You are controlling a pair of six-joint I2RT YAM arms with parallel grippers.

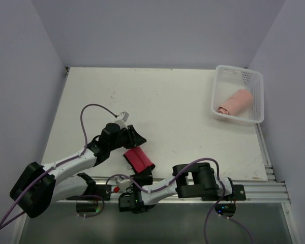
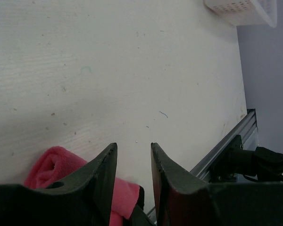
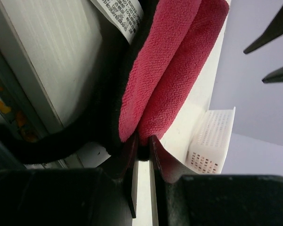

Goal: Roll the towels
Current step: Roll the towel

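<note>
- Salmon-pink terry towel lies rolled in the white perforated plastic basket at the far right corner of the counter, well apart from both arms.
- Red-faced cloth sits at the near edge of the counter, just beside the aluminium rail. It is folded into two plush lobes with dark trim, and its printed white tag is on the left side.
- Right tool: fingers nearly together, pinched on the cloth's dark edge where the two red lobes meet.
- Left tool: fingers apart with only bare counter between them. It hangs just past the cloth's far side, and the cloth shows as a red fleece roll under one finger.
- Counter is white and speckled with small marks. Pale walls on three sides.
- Nothing lies between the cloth and the basket.
</note>
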